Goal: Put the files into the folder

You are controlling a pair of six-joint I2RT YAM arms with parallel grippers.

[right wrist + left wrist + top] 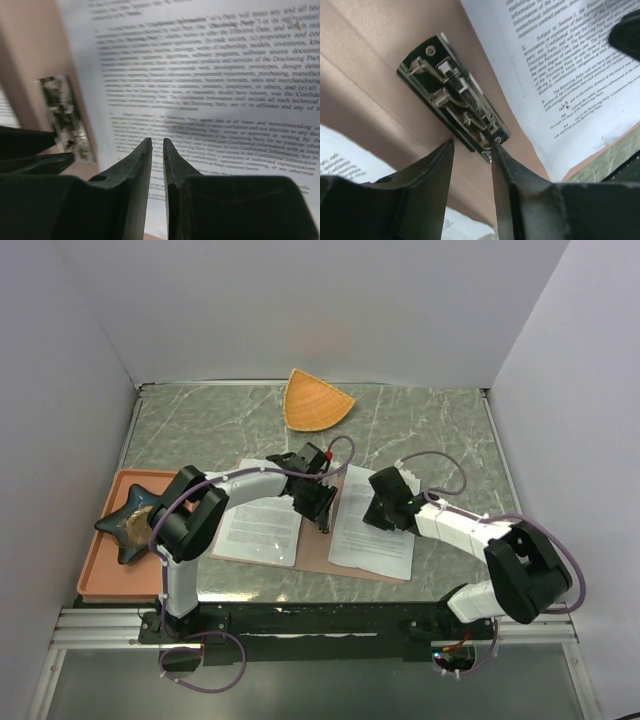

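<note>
The reddish-brown folder lies open flat on the marbled table. One of the files rests on its left half and another sheet on its right half. My left gripper hangs over the spine, tilted down at the metal clip. In the left wrist view the left gripper is open, its right fingertip touching the clip's near end. My right gripper hovers low over the right sheet. In its wrist view the right gripper shows a narrow gap with nothing in it.
An orange fan-shaped dish sits at the back of the table. A salmon rimmed tray at the left edge holds a dark star-shaped dish. White walls close in the table on three sides.
</note>
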